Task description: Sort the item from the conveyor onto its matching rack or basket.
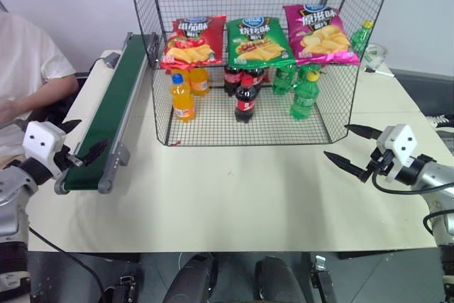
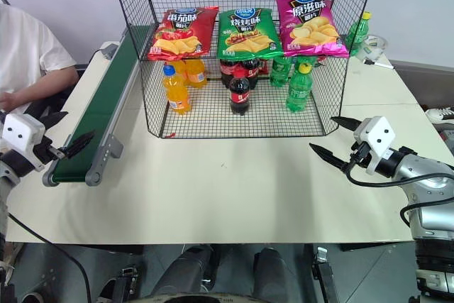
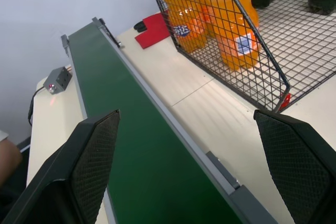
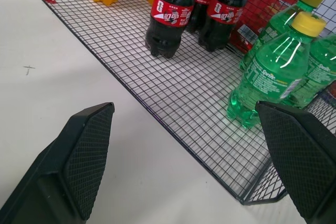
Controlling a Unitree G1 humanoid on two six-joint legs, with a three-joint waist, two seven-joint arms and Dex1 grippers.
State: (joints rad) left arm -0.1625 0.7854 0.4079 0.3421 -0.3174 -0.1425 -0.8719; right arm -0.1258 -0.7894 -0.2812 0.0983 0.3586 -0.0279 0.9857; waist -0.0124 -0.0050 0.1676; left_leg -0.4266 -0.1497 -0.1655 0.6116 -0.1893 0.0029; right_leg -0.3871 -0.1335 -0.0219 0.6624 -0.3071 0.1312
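Both grippers apart, empty; orange bottles w/ cola inside rack beside conveyor.

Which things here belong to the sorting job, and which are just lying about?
Job:
red crisp bag, on the rack's shelf
conveyor
wire rack
left gripper, open by the belt
right gripper, open

Lying about:
green crisp bag
pink crisp bag
orange, cola and green bottles
small grey box

Pale cream tabletop, evenly lit. Plain light wall behind. Dark floor below the near edge.
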